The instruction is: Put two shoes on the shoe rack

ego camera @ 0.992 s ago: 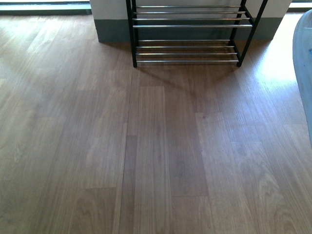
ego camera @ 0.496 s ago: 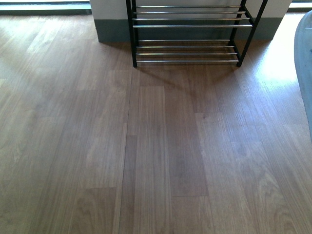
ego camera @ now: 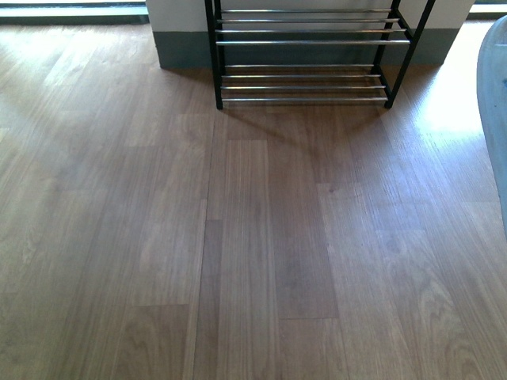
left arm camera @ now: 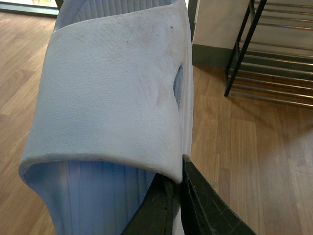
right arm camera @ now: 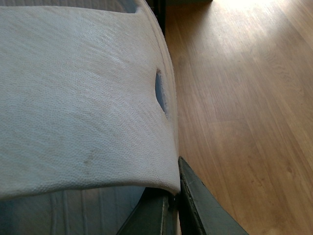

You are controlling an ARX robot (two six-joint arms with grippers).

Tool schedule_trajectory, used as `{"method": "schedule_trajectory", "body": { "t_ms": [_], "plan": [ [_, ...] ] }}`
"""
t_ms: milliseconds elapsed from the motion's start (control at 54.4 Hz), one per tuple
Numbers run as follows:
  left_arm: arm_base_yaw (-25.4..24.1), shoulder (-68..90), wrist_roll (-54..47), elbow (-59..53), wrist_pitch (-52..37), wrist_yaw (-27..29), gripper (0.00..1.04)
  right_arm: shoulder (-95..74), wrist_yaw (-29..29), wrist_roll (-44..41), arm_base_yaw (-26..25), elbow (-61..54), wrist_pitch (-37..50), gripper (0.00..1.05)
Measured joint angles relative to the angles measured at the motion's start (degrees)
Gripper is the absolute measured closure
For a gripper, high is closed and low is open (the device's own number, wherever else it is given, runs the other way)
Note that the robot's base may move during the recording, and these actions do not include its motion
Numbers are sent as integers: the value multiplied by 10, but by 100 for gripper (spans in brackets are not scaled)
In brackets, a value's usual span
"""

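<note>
Two pale blue slides are held off the floor, one in each gripper. In the left wrist view a slide [left arm camera: 112,93] fills the picture, and my left gripper [left arm camera: 177,171] is shut on the side edge of its strap. My right gripper [right arm camera: 173,181] is shut the same way on the other slide [right arm camera: 83,98]. In the front view only a curved edge of one slide [ego camera: 495,119] shows at the far right; neither arm shows there. The shoe rack [ego camera: 305,77], black-framed with chrome rods, stands on the floor straight ahead with no shoes on the tiers I can see. It also appears in the left wrist view as the rack [left arm camera: 274,63].
A white wall section with a grey skirting [ego camera: 182,47] stands behind the rack. Wooden floor [ego camera: 253,237] stretches from me to the rack. A bright strip of window base [ego camera: 71,11] runs along the far left.
</note>
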State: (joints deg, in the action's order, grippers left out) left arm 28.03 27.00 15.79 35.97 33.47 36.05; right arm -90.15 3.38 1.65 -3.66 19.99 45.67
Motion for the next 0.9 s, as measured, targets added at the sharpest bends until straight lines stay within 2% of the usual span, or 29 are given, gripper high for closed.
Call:
{"method": "schedule_trajectory", "body": {
  "t_ms": [901],
  "plan": [
    [0,0,1,0,0,0,103,0,0,0,0,0,0,103]
  ]
}}
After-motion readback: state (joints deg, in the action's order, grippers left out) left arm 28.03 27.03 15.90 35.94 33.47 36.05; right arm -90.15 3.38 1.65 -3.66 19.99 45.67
